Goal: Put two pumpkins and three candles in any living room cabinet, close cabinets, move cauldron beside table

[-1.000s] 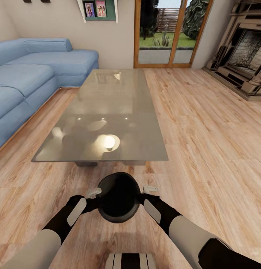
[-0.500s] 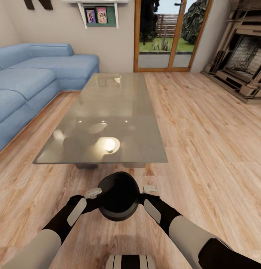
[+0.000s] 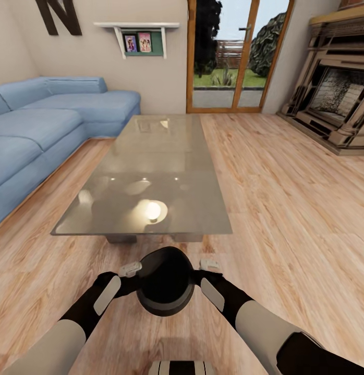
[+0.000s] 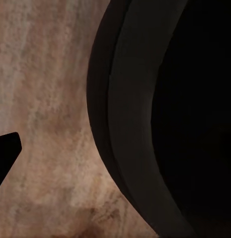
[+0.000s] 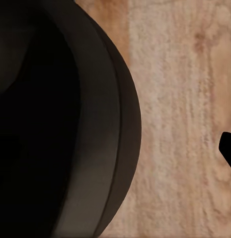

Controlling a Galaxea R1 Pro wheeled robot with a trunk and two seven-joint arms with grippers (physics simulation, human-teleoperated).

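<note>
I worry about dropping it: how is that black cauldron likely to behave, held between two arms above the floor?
The cauldron looks rigid, so it probably won't flex. Its round glossy wall may slip, since the left tool and right tool sit at opposite sides of the rim. With its mouth wide open, it could tip if either side loosens.

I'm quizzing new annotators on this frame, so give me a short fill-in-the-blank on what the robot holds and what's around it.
1. The two grippers hold the cauldron from ___ sides.
2. Ahead of the cauldron stands a low table with a ___ top.
3. The sofa beside the table is ___ in colour.
4. The floor is made of wood ___.

Missing words: opposite; glass; blue; planks
</note>
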